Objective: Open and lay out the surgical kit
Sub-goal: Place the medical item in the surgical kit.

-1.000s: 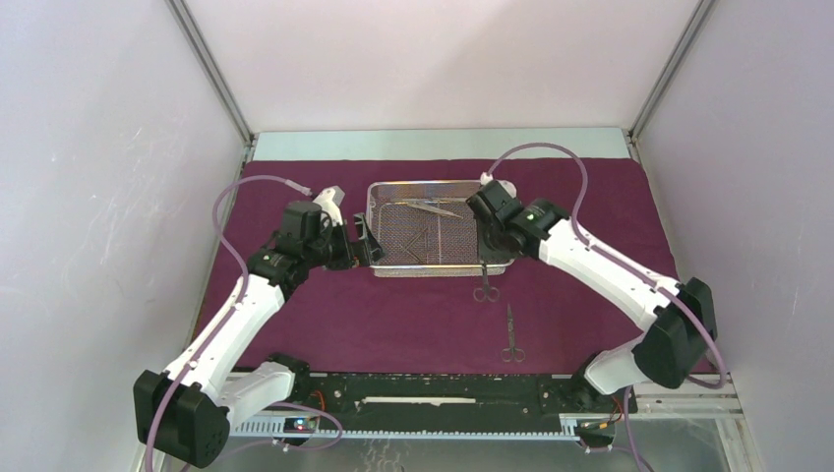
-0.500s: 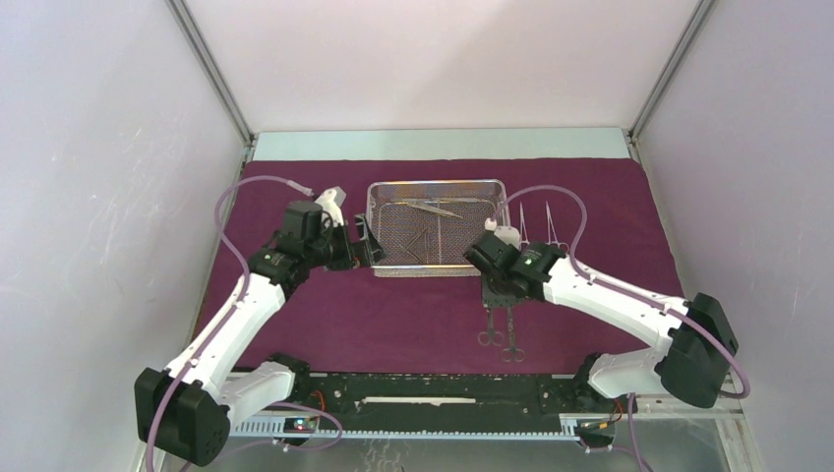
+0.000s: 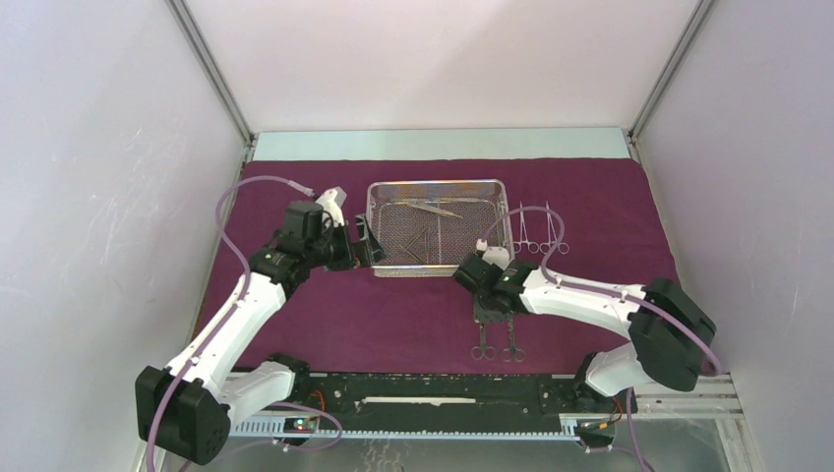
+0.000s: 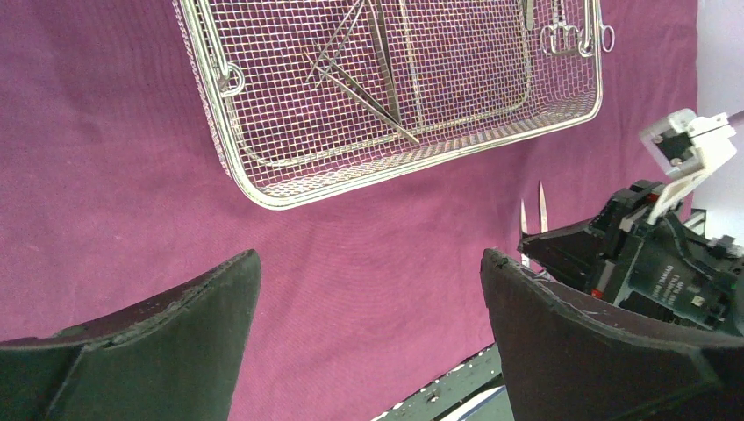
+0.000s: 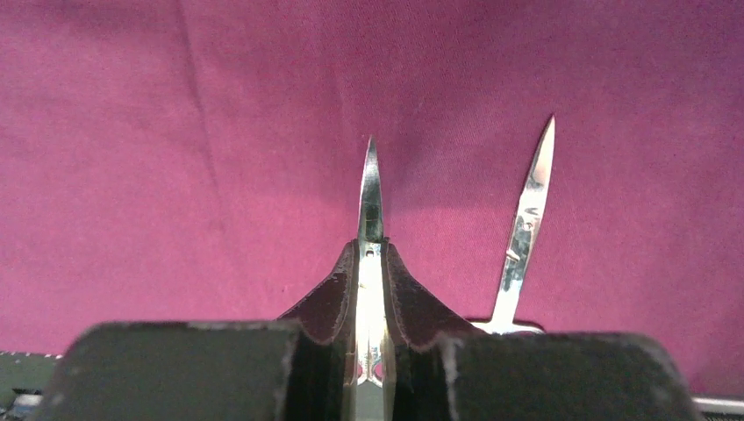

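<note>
The maroon cloth [image 3: 295, 197] lies spread flat. The silver mesh tray [image 3: 438, 183] stands on it at the back middle, with tweezers [image 3: 433, 207] and slim instruments [image 4: 360, 79] inside. Two ring-handled clamps [image 3: 538, 228] lie right of the tray. My right gripper [image 3: 489, 310] is shut on a pair of scissors [image 5: 371, 189], low over the cloth near the front. A second pair of scissors [image 5: 526, 219] lies just to its right. My left gripper [image 3: 372, 246] is open and empty at the tray's left end; in its wrist view [image 4: 368, 272] only cloth lies between the jaws.
The black rail of the arm bases [image 3: 443, 388] runs along the cloth's near edge. White walls with metal posts [image 3: 211, 69] close the sides and back. A pale strip of table [image 3: 443, 144] shows behind the cloth.
My right gripper has moved from the tray's right end towards the near edge, taking the scissors along, and they now lie beside the second pair. The left arm has not moved.
</note>
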`<state>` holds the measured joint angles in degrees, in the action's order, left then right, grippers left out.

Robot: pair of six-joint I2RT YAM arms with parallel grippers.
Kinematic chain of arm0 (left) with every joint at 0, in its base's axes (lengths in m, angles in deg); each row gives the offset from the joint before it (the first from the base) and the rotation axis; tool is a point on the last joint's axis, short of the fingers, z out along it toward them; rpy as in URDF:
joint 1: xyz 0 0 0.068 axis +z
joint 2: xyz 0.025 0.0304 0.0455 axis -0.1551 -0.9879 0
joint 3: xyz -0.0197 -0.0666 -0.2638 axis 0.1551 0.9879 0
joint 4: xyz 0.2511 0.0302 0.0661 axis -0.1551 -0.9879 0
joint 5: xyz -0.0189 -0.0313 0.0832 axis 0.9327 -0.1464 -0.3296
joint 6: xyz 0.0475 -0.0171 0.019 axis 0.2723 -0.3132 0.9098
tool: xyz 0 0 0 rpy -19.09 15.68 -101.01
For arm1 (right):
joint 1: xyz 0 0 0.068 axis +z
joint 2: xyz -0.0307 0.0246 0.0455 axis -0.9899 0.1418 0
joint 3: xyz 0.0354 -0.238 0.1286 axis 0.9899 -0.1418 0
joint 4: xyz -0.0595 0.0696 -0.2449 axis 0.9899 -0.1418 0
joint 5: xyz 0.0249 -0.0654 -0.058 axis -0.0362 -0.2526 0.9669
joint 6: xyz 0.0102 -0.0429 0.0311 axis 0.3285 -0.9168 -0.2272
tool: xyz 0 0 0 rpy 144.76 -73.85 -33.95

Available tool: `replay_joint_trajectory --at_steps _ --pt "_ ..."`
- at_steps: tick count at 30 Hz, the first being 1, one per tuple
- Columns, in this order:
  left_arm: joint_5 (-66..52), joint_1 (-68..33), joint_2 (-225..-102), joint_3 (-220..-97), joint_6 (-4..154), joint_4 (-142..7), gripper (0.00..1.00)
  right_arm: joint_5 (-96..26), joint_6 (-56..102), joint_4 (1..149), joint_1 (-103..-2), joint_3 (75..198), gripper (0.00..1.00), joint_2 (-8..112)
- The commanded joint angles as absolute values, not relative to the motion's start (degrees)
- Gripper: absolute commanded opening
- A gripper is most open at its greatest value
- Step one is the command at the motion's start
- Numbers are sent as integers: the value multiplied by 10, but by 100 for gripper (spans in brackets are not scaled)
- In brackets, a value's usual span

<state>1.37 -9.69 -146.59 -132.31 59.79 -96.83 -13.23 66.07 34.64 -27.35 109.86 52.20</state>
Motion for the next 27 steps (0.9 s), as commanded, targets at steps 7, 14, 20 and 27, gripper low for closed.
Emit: replay_joint_trajectory --at_steps 7,14,20,27 --pt "12 -94 -1465 -1311 598 -958 100 -109 679 405 -263 1082 6 547" --pt "13 -94 -1468 -1312 598 -959 100 -110 683 412 -263 1075 7 553" --pt "12 -93 -1469 -1312 598 -958 100 -104 681 406 -263 1068 9 551" --pt "14 -93 -1473 -1313 597 -958 100 -99 674 402 -263 1065 10 548"
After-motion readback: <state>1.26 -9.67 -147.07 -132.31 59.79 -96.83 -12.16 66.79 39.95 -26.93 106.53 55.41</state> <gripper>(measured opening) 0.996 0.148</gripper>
